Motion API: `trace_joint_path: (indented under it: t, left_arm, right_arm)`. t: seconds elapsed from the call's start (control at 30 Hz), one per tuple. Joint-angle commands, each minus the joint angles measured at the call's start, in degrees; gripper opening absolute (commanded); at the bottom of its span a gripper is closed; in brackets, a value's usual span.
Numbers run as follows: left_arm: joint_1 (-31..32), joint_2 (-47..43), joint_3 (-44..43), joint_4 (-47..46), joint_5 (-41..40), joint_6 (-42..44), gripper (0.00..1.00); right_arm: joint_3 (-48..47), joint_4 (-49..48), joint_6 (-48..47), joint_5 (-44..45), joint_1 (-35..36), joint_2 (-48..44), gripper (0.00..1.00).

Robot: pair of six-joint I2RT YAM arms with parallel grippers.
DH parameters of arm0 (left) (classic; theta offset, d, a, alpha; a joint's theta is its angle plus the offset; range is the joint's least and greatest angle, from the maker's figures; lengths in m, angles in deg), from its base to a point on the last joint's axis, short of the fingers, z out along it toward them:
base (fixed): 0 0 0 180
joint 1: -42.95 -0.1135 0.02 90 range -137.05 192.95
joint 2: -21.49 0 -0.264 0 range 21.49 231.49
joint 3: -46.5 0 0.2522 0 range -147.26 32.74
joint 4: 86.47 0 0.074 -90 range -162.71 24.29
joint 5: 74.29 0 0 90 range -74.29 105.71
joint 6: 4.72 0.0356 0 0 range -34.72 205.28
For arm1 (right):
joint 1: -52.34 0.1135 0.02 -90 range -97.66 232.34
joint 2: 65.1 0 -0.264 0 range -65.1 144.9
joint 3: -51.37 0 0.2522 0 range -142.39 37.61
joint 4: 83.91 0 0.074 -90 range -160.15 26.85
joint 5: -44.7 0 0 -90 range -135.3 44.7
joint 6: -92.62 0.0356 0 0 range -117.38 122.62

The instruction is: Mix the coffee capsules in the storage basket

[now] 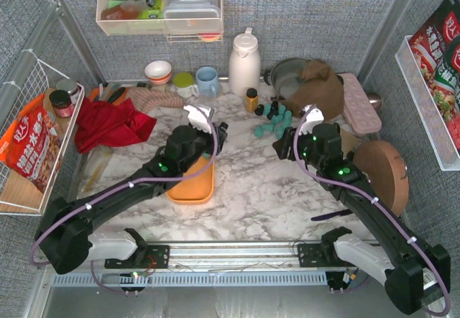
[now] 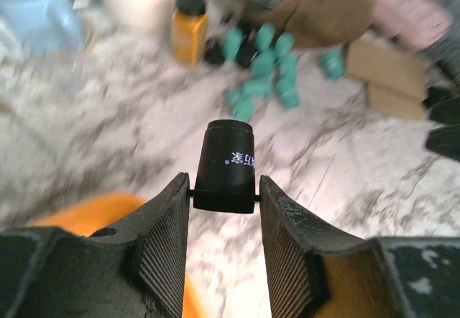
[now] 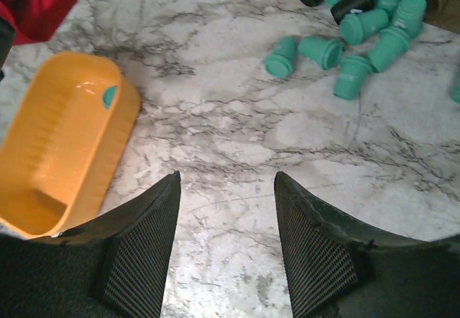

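Left fingers [image 2: 165, 239] pinch a black coffee capsule [image 2: 226, 161] at its wide rim, narrow end pointing away (a grip that should keep the pod from slipping, I'd judge). It hangs over the marble surface [image 2: 86, 116] with the orange storage basket [image 2: 86, 214] just below and to one side, so dropping it in looks like the step in hand. Right fingers [image 3: 144, 246] stand spread with nothing between them, over bare marble between the basket and the heap of teal capsules [image 3: 359, 37], well placed to fetch another. One teal pod [image 3: 109, 96] lies inside the basket against its wall; the heap sits loose beside an amber bottle [image 1: 251, 100].
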Motion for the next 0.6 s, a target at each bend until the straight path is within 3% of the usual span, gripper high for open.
trace_joint_path:
  t: [0.0,0.23,0.57]
  left_arm:
    - [-1.0,0.9,-9.5,41.0,-6.5,-9.1,0.37]
    - [-6.1,7.8,-25.2,62.9,-4.2,-12.7,0.38]
    - [-13.6,19.7,-35.2,80.2,6.3,-9.0,0.4]
  right_arm:
    - [0.3,1.7,-3.1,3.0,0.0,0.3,0.59]
    - [1.4,2.1,-2.3,1.5,0.0,-0.7,0.59]
    - [1.2,3.1,-1.9,-0.1,0.0,-2.2,0.59]
